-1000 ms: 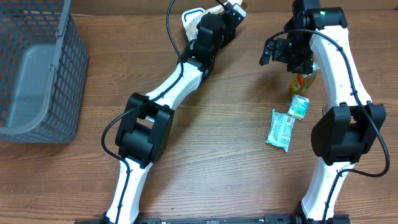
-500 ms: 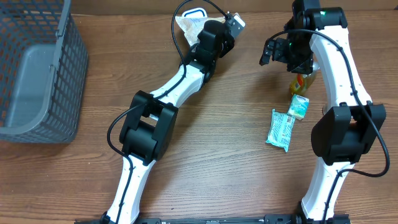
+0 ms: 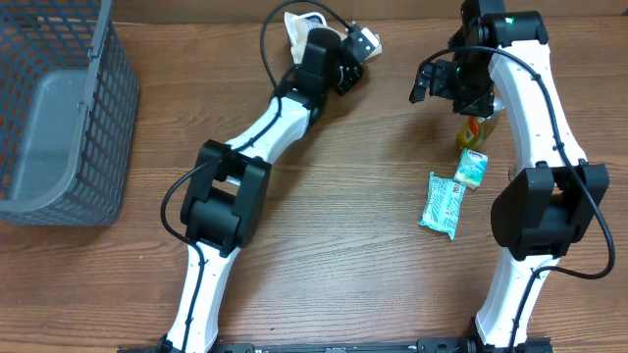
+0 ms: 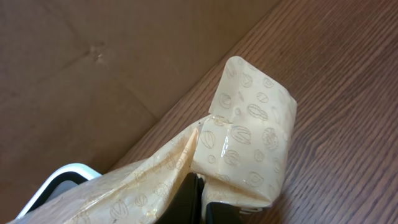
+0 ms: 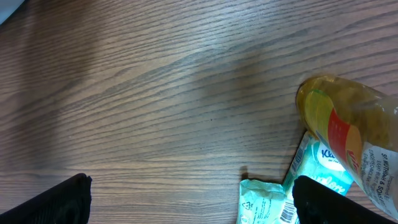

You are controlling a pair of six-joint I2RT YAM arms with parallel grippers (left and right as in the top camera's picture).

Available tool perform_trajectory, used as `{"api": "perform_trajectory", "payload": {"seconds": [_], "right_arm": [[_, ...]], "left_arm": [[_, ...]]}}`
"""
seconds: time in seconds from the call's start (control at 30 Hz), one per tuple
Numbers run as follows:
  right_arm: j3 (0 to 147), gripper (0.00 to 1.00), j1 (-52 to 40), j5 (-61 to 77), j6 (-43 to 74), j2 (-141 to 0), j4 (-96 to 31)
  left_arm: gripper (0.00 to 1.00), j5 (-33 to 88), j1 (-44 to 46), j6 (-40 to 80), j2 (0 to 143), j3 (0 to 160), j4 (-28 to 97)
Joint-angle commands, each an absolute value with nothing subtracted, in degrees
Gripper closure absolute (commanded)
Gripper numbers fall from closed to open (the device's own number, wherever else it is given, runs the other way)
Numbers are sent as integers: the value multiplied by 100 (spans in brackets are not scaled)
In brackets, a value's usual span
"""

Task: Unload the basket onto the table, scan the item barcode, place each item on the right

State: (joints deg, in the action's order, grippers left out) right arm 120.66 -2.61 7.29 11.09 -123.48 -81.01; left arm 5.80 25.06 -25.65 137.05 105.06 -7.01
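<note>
We see the left end effector [image 4: 199, 200] clamped on a cream patterned pouch [image 4: 249, 143] at the far edge of the worktop [image 3: 373, 186] (lift unclear); the right end effector [image 5: 194, 200] hangs wide near a bottle [image 5: 348, 124].

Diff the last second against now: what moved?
The left gripper, shut on the cream pouch, moved lower, carrying the pouch with it. The right gripper, open, the bottle, green packets and basket are unchanged.
</note>
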Motion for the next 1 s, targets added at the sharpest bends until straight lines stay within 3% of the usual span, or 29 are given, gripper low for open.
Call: {"api": "perform_trajectory", "payload": {"seconds": [0.0,0.27,0.53,0.97], "right_arm": [[12210,0,-255,762,1081,-12245,-8082],[12210,0,-255,762,1081,-12245,-8082],[12210,0,-255,762,1081,-12245,-8082],[12210,0,-255,762,1081,-12245,-8082]], "left_arm": [[96,1015,2285,-2408,13808,10591,-694],[96,1013,2176,-1990,13734,10591,-982],[96,1015,2112,54,12720,10593,-808],[96,1028,2130,2202,10914,10593,3500]]}}
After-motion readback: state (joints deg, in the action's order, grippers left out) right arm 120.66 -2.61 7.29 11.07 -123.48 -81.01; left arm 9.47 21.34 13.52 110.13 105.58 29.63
